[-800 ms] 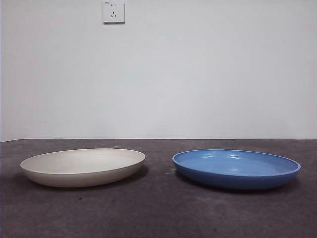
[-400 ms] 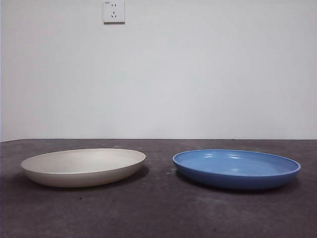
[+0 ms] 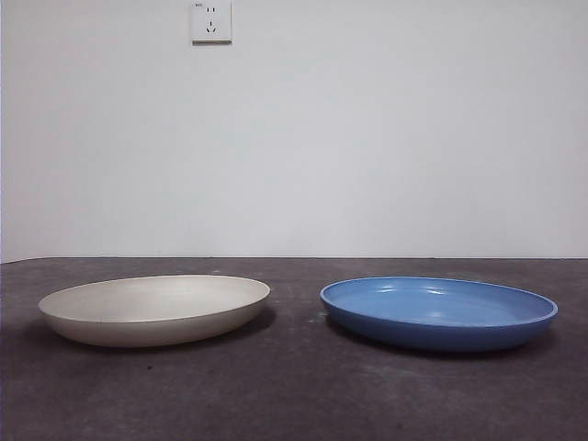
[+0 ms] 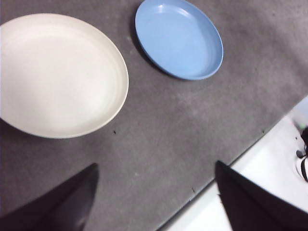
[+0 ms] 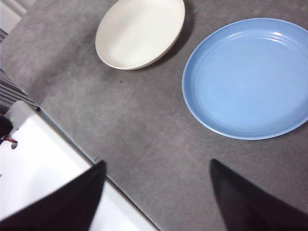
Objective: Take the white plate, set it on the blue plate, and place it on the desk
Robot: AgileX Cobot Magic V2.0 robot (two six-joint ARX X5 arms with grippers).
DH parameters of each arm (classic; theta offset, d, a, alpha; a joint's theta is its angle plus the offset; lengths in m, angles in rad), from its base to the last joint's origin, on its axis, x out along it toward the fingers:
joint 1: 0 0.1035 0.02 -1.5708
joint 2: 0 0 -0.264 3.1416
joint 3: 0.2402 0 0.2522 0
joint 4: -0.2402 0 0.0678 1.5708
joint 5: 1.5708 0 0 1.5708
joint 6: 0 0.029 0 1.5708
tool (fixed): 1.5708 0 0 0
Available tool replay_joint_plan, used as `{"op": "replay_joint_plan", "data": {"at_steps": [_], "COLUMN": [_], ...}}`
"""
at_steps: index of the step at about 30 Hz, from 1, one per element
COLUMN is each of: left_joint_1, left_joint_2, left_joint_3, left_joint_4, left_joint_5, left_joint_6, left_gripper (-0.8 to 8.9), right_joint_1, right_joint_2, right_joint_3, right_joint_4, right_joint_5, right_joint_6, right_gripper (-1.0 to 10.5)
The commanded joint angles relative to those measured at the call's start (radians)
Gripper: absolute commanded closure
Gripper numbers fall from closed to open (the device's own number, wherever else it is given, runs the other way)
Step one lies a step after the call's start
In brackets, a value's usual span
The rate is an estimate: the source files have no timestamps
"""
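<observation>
**2 plates apart on desk, both grippers spread and empty**

Desk (image 3: 294, 395): dark grey-brown, mottled, spanned the whole lower front view; met a plain white wall behind. Edge of it seen in both wrist views, with a white surface beyond.

White plate (image 3: 154, 310): sat flat on the desk, left side of the front view, upright, nothing in it. Cream, matte, low curved rim. Also seen in the left wrist view (image 4: 57, 74) and in the right wrist view (image 5: 139, 32).

Blue plate (image 3: 438, 313): sat flat on the desk, right side of the front view, beside the white plate, clear strip of desk between, not touching. Glossy, nothing in it. Also seen at (image 4: 179, 38) and (image 5: 246, 78).

Left gripper (image 4: 154, 202): hung above the desk near its edge, nearer the white plate, 2 black jaws spread wide, nothing between them, touched neither plate.

Right gripper (image 5: 156, 195): hung above the desk near its edge, nearer the blue plate, 2 jaws likewise spread, grasped nothing.

Wall socket (image 3: 210, 21): small, white, high on the wall above the white plate.

Neither arm showed in the front view.
</observation>
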Motion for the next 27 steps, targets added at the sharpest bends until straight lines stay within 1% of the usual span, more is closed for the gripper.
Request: {"op": "replay_joint_plan", "data": {"at_steps": [1, 7, 11, 19, 23, 27], "left_joint_1": [-0.003, -0.003, -0.004, -0.003, -0.003, -0.002], "left_joint_2": [0.008, 0.044, 0.113, 0.362, 0.5, 0.634], "left_joint_3": [0.026, 0.027, 0.032, 0.123, 0.172, 0.209], "left_joint_4": [0.031, 0.092, 0.142, 0.205, 0.228, 0.262], "left_joint_5": [0.0, -0.103, -0.183, -0.333, -0.373, -0.378], "left_joint_6": [-0.029, -0.077, -0.096, -0.095, -0.094, -0.093], "left_gripper": [3.78, 3.78, 3.78, 3.78, 3.78, 3.79], "right_joint_1": [0.003, 0.003, 0.003, 0.003, 0.003, 0.003], "right_joint_2": [0.005, 0.005, 0.005, 0.005, 0.004, 0.004], "right_joint_3": [0.018, 0.018, 0.018, 0.018, 0.018, 0.018], "right_joint_4": [0.011, 0.013, 0.013, 0.019, 0.019, 0.019], "right_joint_5": [0.004, 0.005, 0.005, 0.005, 0.005, 0.005], "right_joint_6": [0.01, 0.01, 0.01, 0.01, 0.01, 0.01], "right_gripper": [5.5, 5.5, 5.5, 5.5, 5.5, 5.5]}}
